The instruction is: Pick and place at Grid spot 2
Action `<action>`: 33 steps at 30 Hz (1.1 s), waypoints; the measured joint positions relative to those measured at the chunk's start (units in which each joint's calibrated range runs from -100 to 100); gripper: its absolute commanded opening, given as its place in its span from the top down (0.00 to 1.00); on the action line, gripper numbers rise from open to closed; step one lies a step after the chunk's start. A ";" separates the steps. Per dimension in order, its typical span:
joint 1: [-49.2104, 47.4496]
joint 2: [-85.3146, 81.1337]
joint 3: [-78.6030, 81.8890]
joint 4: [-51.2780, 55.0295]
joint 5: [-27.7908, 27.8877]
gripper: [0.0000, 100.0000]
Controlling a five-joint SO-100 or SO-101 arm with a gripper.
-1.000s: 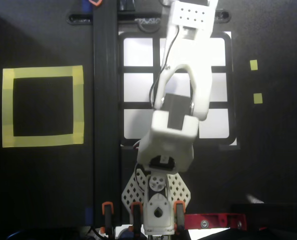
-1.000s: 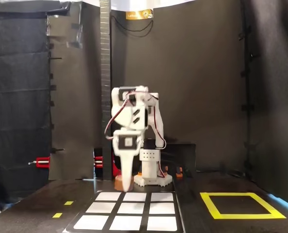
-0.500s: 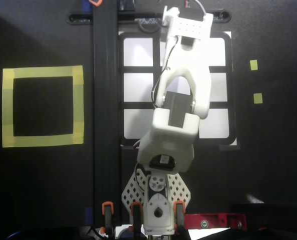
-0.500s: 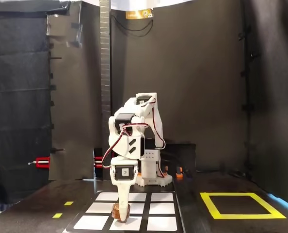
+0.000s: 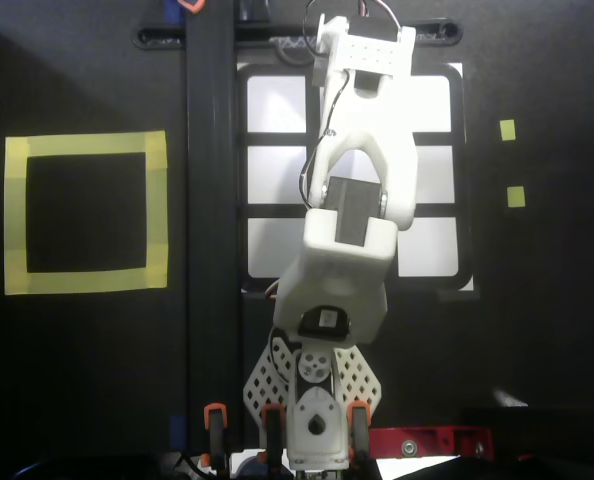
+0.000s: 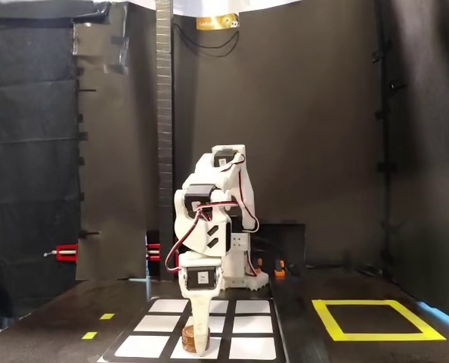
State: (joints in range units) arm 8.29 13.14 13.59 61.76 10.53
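Fixed view: the white 3D-printed arm is folded forward and down, with the pincer (image 6: 199,342) lowered onto the black-framed three-by-three grid of white cells (image 6: 162,346) on the dark bench (image 6: 51,321). A small brown cylindrical block, possibly cork or wood (image 6: 188,336), stands upright in the middle cell of the grid row nearest this camera (image 6: 181,351). By the overhead view that is the row farthest from the arm's base, so I take this cell as Grid spot 2.

The block sits just beside the one white finger (image 6: 200,325) that I can see, on its left in this view, apparently touching it. The second finger is not visible. I cannot tell how wide the pincer is open, nor whether it holds the block or merely stands against it.

Overhead view: the arm's upper links cover the middle column of the grid, so neither block nor pincer tips show there.

Handling, my judgement: the block looks light, stiff and matt, so slip risk seems low and no delicacy is needed. It is short and squat, so it should stand stably on its flat end. Best hold would be across the curved side at about mid-height, fingers on opposite sides.

The yellow-tape square outline (image 6: 376,318) lies well apart, to the pincer's right in the fixed view, empty.
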 measured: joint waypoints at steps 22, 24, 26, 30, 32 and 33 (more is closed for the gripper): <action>-1.07 -16.28 -8.21 24.54 0.68 0.69; -1.15 -16.28 -12.77 28.72 0.59 0.70; -1.39 -16.28 -15.15 30.94 0.39 0.70; -1.48 -16.28 -15.24 31.19 0.39 0.84; -1.48 -16.28 -15.24 31.19 0.39 0.96; -1.48 -16.28 -15.24 31.19 0.39 1.00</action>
State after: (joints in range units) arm 6.81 -3.13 -1.64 92.94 10.92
